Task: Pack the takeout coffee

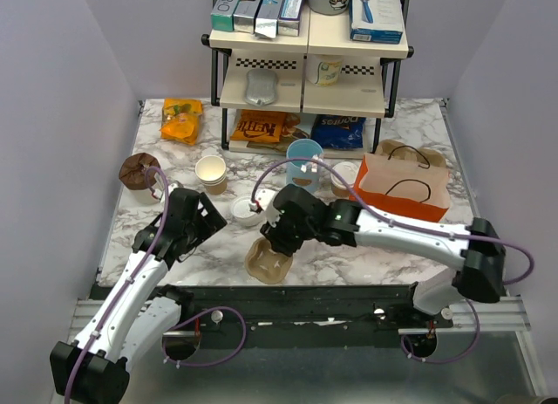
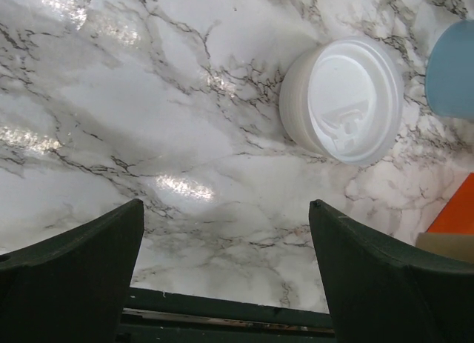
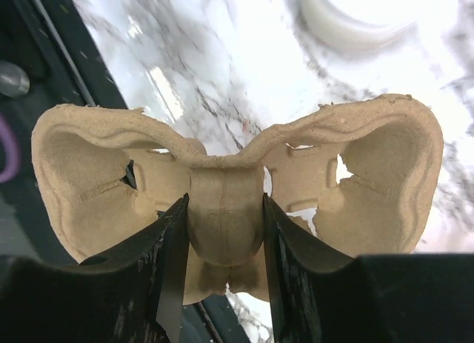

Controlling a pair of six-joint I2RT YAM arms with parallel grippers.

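One short tan paper cup, the takeout coffee (image 1: pixel 345 179), stands right of centre in the overhead view, between a taller light-blue cup (image 1: pixel 303 153) and an orange paper bag (image 1: pixel 397 205). Its top looks pale, but part of it is hidden and I cannot make out what is inside. The bag stands open with dark cord handles, and I cannot see its contents either.

My right gripper (image 3: pixel 224 228) is clamped on the middle ridge of a moulded-pulp cup carrier (image 3: pixel 355 180), one finger on each side. The carrier is tan, rough and fibrous, with two rounded pockets, both empty. From above it sits low and centre, at the near edge of the white marble-patterned table (image 1: pixel 366 256).

My left gripper (image 2: pixel 226 210) holds nothing, its jaws spread wide over bare marble. A round white plastic lid (image 2: pixel 344 98) with a moulded sip spout lies flat beyond it, apart from my fingers.

A stack of tan cups (image 1: pixel 212 174) stands left of centre, open with a white inside.

At the top of the frame, a three-tier shelf (image 1: pixel 309 94) with checkered trim holds boxes and a mug. On its bottom tier lies a blue chip bag (image 1: pixel 338 130) whose white lettering looks like "Doritos".
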